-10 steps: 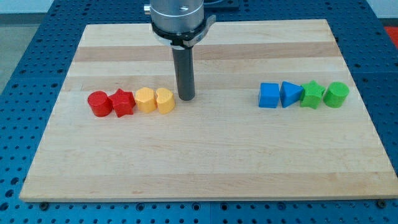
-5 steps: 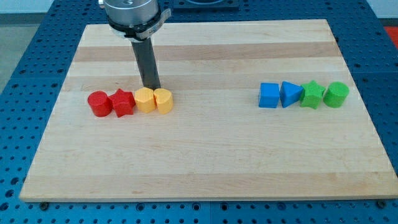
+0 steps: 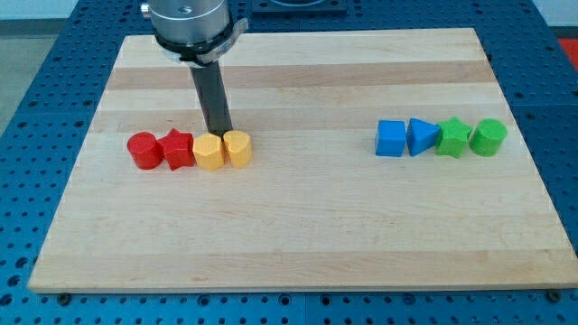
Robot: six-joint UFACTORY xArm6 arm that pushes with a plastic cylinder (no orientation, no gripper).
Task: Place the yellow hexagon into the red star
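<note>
The yellow hexagon (image 3: 209, 153) lies at the board's left, touching the red star (image 3: 178, 150) on its left side. A yellow heart-like block (image 3: 237, 148) sits against the hexagon's right. A red cylinder (image 3: 143, 150) is left of the star. My tip (image 3: 219, 133) stands just above the seam between the two yellow blocks, touching or nearly touching their top edges.
At the view's right a row holds a blue cube (image 3: 391, 139), a blue triangle (image 3: 422, 136), a green star (image 3: 453, 137) and a green cylinder (image 3: 489, 137). The wooden board (image 3: 298, 244) rests on a blue perforated table.
My tip moved left from beside the yellow heart to above the yellow pair. The yellow hexagon has shifted slightly down toward the view's bottom.
</note>
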